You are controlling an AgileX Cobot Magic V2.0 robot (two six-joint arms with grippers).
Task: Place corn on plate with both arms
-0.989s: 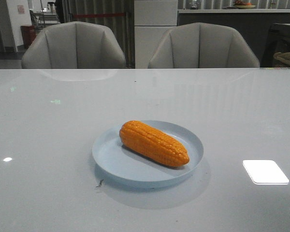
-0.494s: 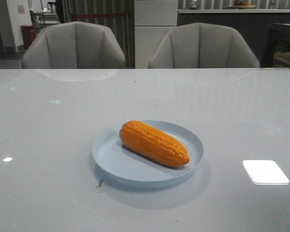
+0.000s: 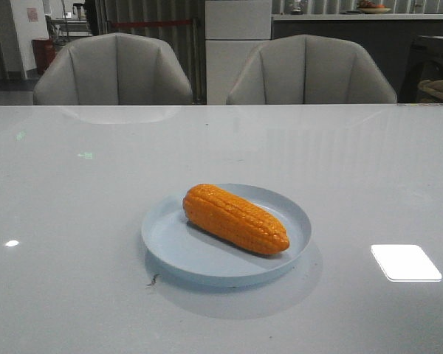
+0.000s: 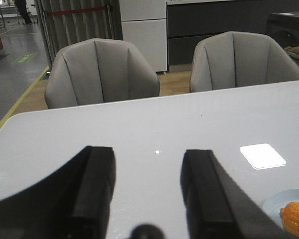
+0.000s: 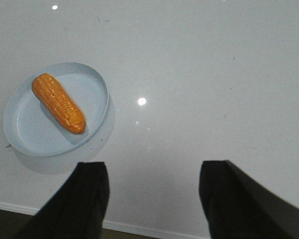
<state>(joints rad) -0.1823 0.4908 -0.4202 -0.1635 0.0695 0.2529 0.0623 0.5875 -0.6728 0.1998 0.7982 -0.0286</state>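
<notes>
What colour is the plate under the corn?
Pale blue; the plate holding the orange corn shows best in the front view.

No legible text, label, brand, number or sign in any view; distant wall notice unreadable.

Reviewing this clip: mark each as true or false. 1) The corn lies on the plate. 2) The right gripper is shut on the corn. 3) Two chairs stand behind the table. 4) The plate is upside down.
1) True: the corn lies inside the plate.
2) False: the right gripper is open, holds nothing, and is apart from the corn; the left gripper is open too.
3) True: two grey chairs stand beyond the table.
4) False: the plate sits rim up.
</notes>
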